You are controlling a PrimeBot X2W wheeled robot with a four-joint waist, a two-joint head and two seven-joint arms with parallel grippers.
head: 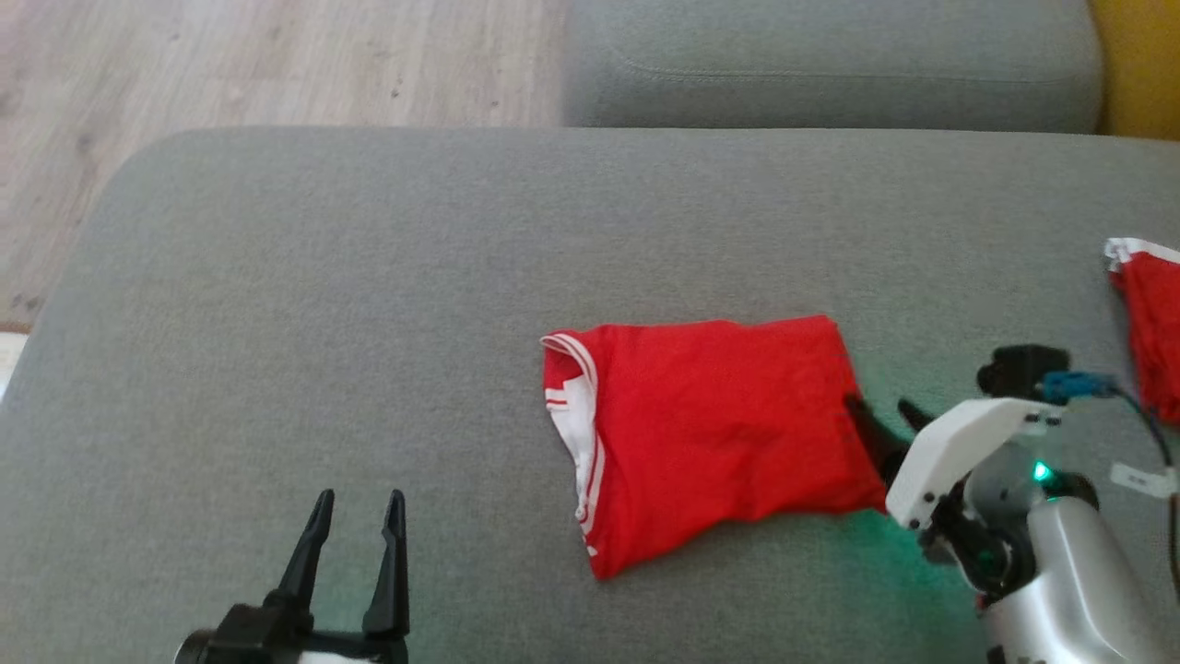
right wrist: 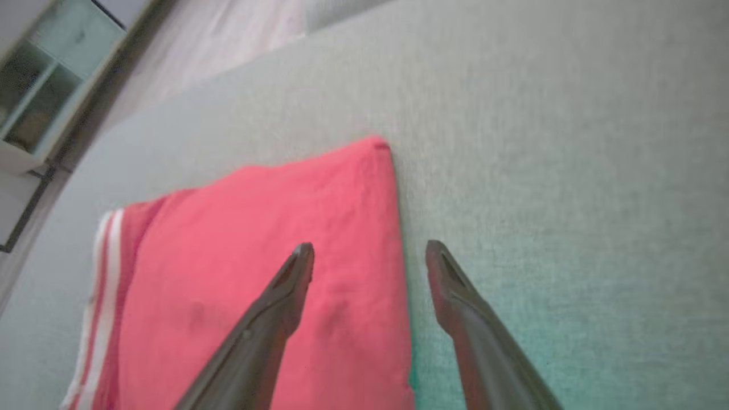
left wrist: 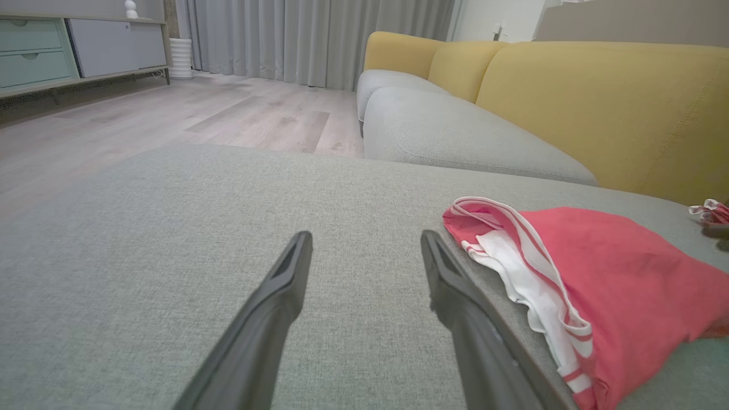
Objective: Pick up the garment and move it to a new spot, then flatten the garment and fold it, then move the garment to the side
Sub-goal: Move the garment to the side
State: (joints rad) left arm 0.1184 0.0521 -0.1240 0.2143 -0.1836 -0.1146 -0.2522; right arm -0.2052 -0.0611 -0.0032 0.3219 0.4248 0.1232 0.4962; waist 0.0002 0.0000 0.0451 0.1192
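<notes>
Grey sofa cushion (head: pixel 369 277); pale wood floor (left wrist: pixel 171 114); grey curtains (left wrist: pixel 313 34).

- Head view: soft, even daylight with no glare. Shadows are faint, with a thin one under the near edge of the red garment (head: pixel 710 424).
- A green lamp (head: pixel 1042 472) on the right arm tints the grey sofa seat (head: pixel 369 277) beside it.
- Left wrist view: the sharpest. Pale light comes through the curtains (left wrist: pixel 319 40), and the near fingers (left wrist: pixel 285 302) look soft.
- Right wrist view: hazy and washed out, blurred at the corners, with a green cast at lower right.
</notes>
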